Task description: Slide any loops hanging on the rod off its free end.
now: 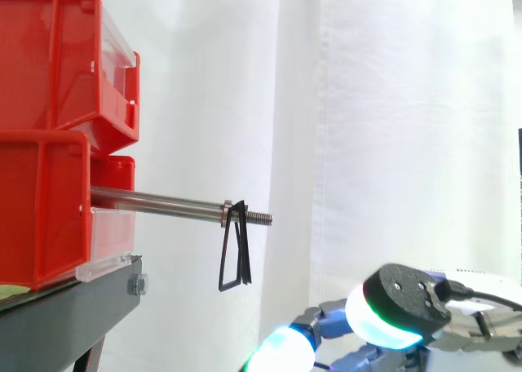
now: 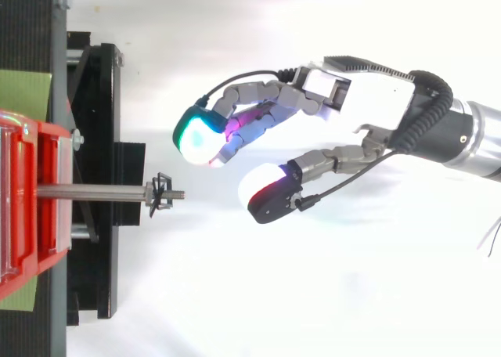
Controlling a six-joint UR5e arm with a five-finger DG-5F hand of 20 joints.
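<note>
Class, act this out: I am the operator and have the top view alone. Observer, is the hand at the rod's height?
Observer: No. From the side, the hand sits lower than the rod.
Operator: How do the loops hang?
Observer: The loops hang down well below the rod.
Operator: Is the cyan pad as high as they are?
Observer: No. The cyan pad lies below the loops' lower end.
</note>
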